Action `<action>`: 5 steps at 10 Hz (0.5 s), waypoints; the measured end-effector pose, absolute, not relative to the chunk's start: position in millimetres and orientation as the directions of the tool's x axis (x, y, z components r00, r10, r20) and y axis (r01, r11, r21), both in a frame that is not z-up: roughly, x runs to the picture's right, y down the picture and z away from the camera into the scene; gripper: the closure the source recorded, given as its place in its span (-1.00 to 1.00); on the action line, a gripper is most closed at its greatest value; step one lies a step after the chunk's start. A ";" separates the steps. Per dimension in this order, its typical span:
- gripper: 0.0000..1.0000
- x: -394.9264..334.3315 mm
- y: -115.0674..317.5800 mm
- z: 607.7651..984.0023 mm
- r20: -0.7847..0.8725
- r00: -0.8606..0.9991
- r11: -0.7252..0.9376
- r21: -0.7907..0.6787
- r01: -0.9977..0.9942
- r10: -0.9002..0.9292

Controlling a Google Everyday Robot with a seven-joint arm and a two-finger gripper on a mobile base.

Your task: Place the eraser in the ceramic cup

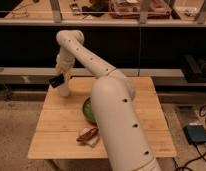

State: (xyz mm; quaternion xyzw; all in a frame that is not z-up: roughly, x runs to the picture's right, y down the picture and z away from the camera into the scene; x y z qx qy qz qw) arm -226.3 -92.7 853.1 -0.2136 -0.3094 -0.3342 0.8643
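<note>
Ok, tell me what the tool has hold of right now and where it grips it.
The tool is shut on the eraser, the flat black block, over the table's far left corner. Its upper end is pinched; the rest hangs tilted just above the ceramic cup.

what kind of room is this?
Probably a robot lab or workshop. A small wooden table holds test props: green bowl, packet. Cluttered benches run behind, cables on the floor. The gripper, shut on the eraser, hangs over the table's far left.
</note>
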 end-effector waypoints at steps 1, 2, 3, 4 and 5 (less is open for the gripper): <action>1.00 -225.1 -96.4 856.8 0.680 0.590 0.694 -0.163 0.701 -0.435; 1.00 -224.3 -98.9 858.7 0.683 0.591 0.700 -0.162 0.695 -0.429; 1.00 -224.2 -101.4 860.2 0.687 0.592 0.706 -0.161 0.689 -0.422; 1.00 -224.5 -103.7 860.8 0.689 0.593 0.710 -0.159 0.686 -0.418; 1.00 -224.8 -105.5 861.2 0.689 0.593 0.713 -0.157 0.684 -0.417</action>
